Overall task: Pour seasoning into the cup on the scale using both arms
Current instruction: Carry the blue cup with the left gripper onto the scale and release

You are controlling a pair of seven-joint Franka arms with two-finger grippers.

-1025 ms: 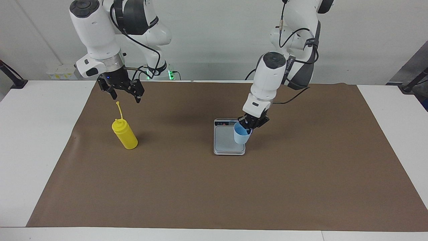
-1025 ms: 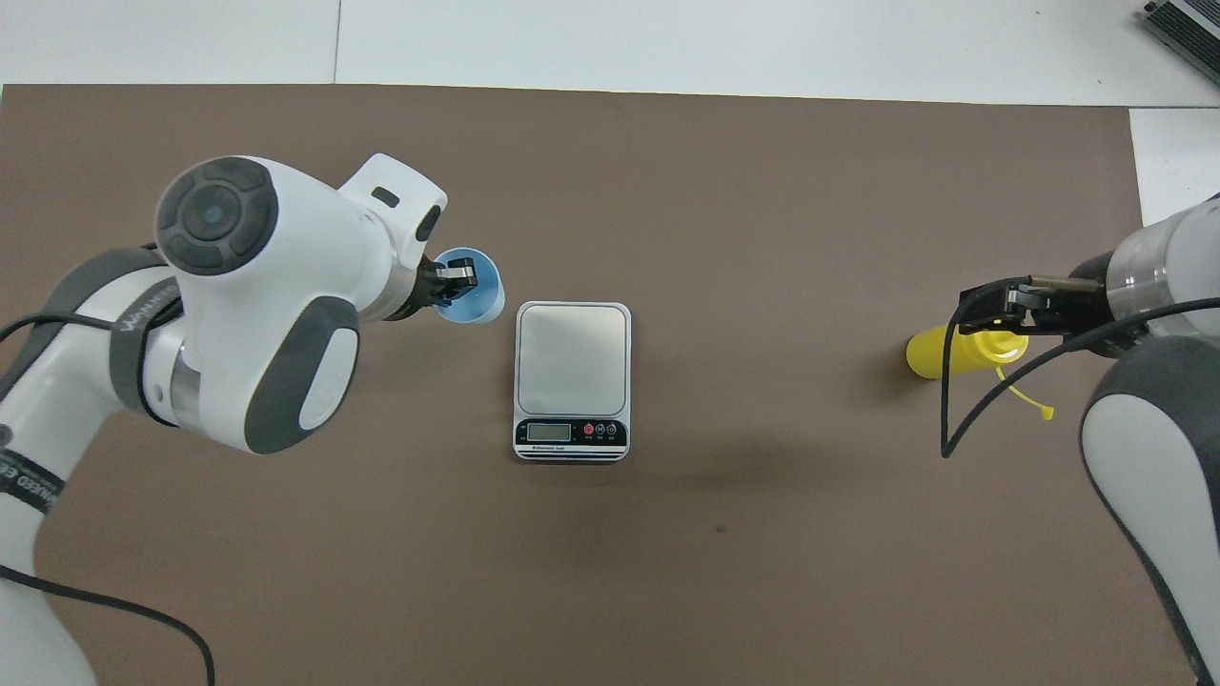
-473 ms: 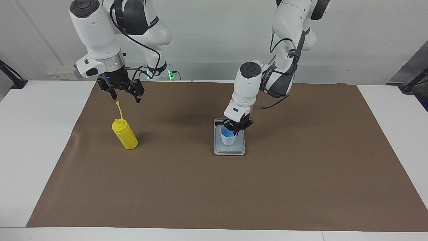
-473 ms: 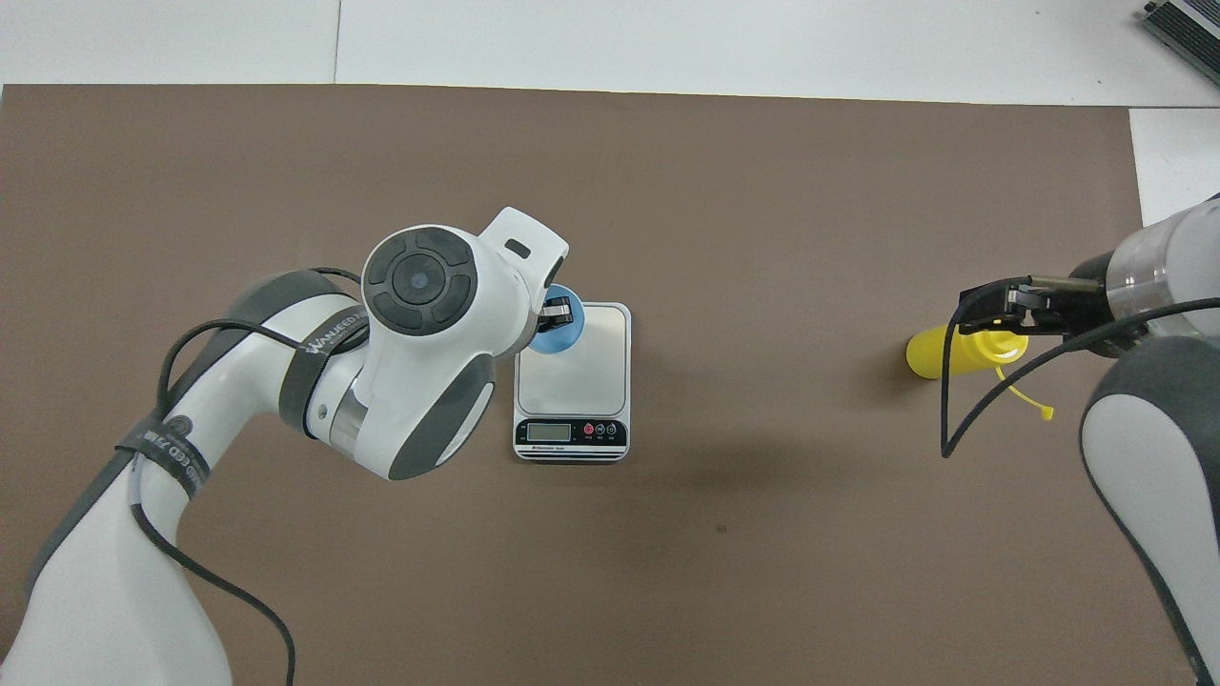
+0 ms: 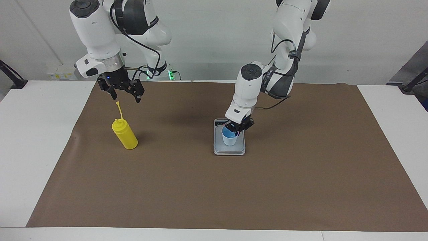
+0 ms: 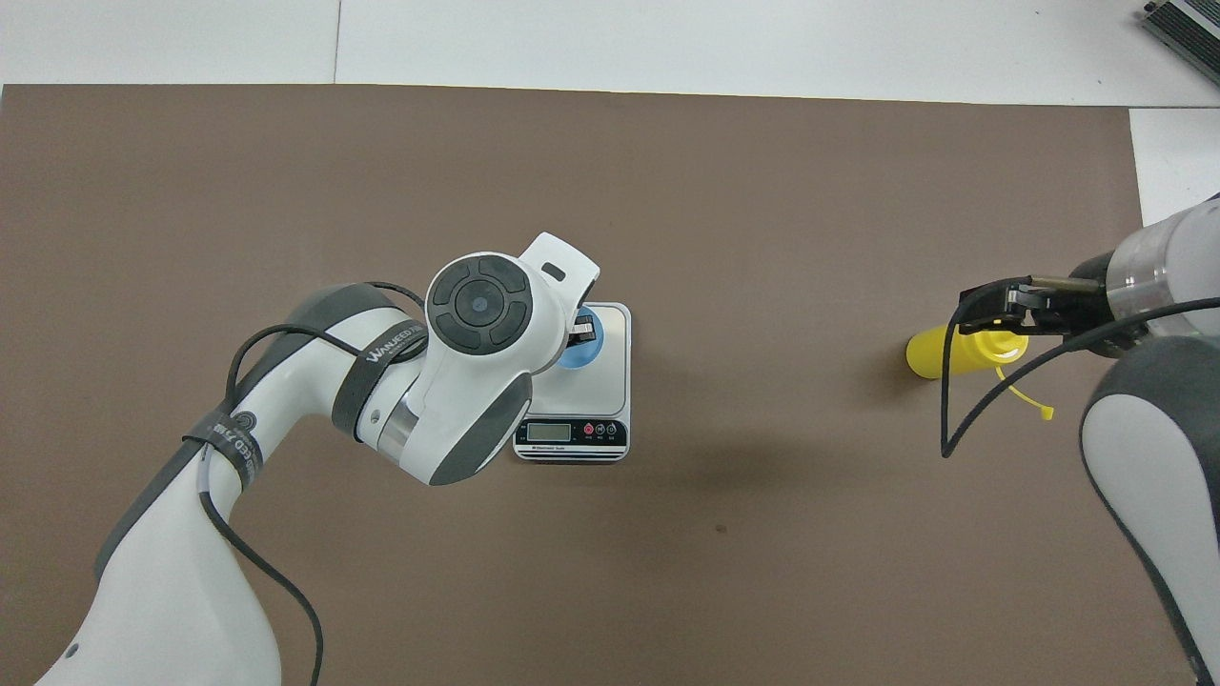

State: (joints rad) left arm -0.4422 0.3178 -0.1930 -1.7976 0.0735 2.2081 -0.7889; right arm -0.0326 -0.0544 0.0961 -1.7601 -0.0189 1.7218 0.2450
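Wrist housing of the left arm [image 6: 477, 362] hides most of the cup [image 5: 230, 138] in the overhead view, where only a crescent of blue rim peeks out at centre frame. In the facing view the light blue cup stands upright on the scale [image 5: 219, 150], just right of centre, with the left gripper [image 5: 236, 130] pinching its rim on the side toward the robots, fingers clamped on the cup wall. Whether the cup's base rests fully on the platform cannot be made out.

At the upper left of the facing view the right gripper [image 5: 126, 93] hangs with fingers spread wide and holding nothing, above and a little nearer the robots than the seasoning [image 5: 125, 135], clear of its thin nozzle. The yellow bottle stands on the brown mat [image 5: 214, 194] toward the right arm's end of the table, well apart from the scale. In the overhead view, at right of frame, the gripper and its cable overlap the bottle's shoulder, and the right arm [image 6: 1158, 448] is cut off by the frame edge.

Lettering on the left arm's grey strap (right way up from above) is too small to read with confidence; the scale's display strip shows a pale screen and small buttons, one of them red, with an illegible line of print below.
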